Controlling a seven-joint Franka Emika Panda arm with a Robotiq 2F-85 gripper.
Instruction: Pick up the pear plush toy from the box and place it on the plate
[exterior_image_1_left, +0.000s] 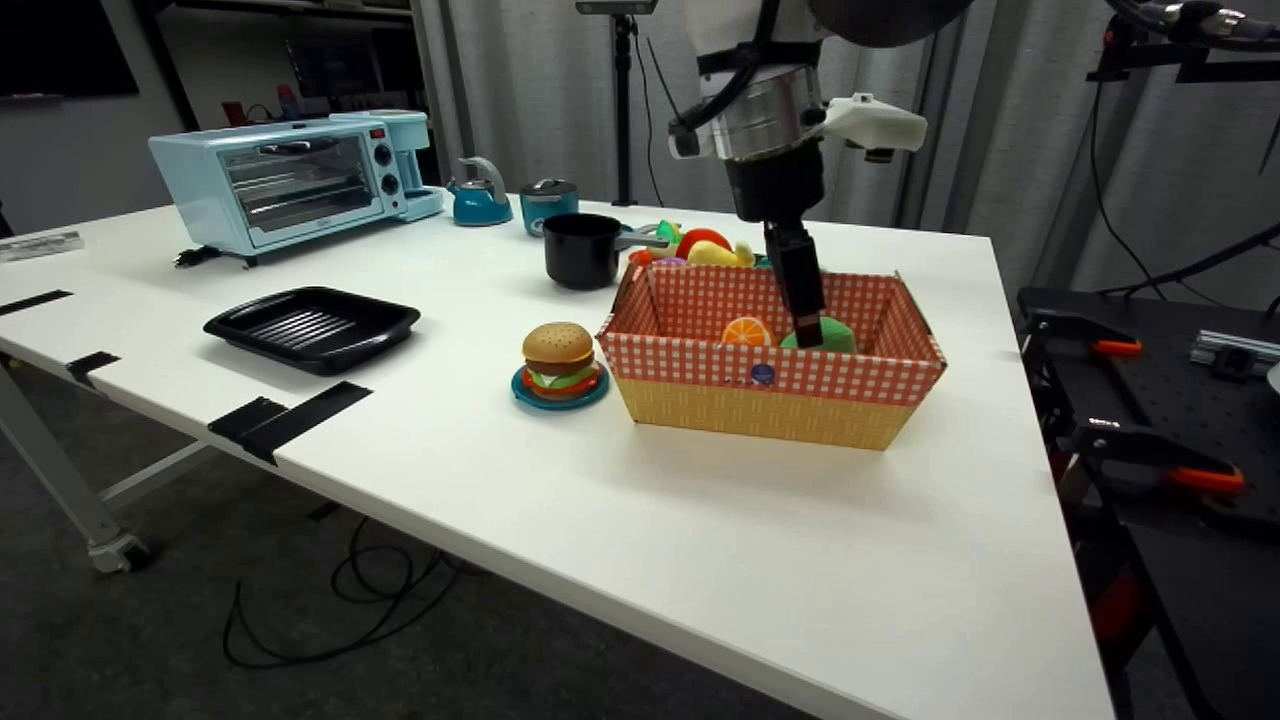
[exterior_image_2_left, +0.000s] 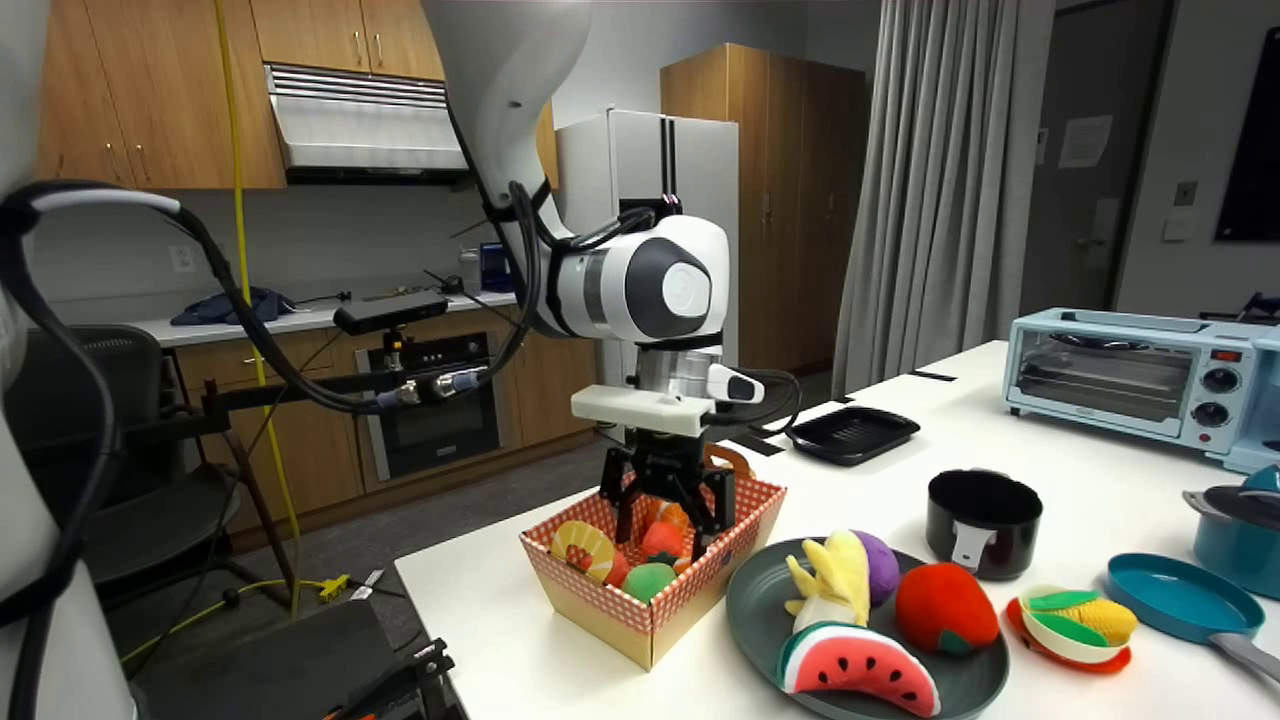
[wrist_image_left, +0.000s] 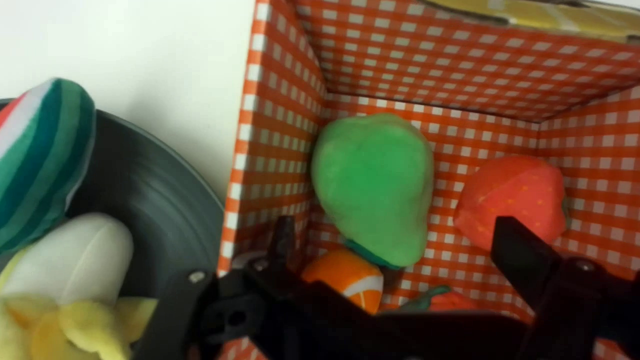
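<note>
The green pear plush (wrist_image_left: 375, 185) lies in the red-and-white checked box (wrist_image_left: 243, 135), near one wall, its dark green patch against an orange slice plush. The pear also shows in both exterior views (exterior_image_1_left: 835, 338) (exterior_image_2_left: 648, 581). The box stands on the white table in both exterior views (exterior_image_1_left: 760, 405) (exterior_image_2_left: 600, 612). My gripper (wrist_image_left: 395, 225) is open and empty, pointing down into the box, its fingers (exterior_image_2_left: 662, 535) apart above the toys and to one side of the pear. The dark grey plate (exterior_image_2_left: 765, 610) stands beside the box with plush toys on it; part shows in the wrist view (wrist_image_left: 165, 195).
The box also holds an orange slice (wrist_image_left: 345, 275), a strawberry (wrist_image_left: 520, 195) and a pineapple slice (exterior_image_2_left: 583, 549). The plate carries a watermelon slice (exterior_image_2_left: 860, 670) and a tomato (exterior_image_2_left: 945, 607). A toy burger (exterior_image_1_left: 558, 360), black pot (exterior_image_1_left: 580, 250) and grill tray (exterior_image_1_left: 312, 328) stand nearby.
</note>
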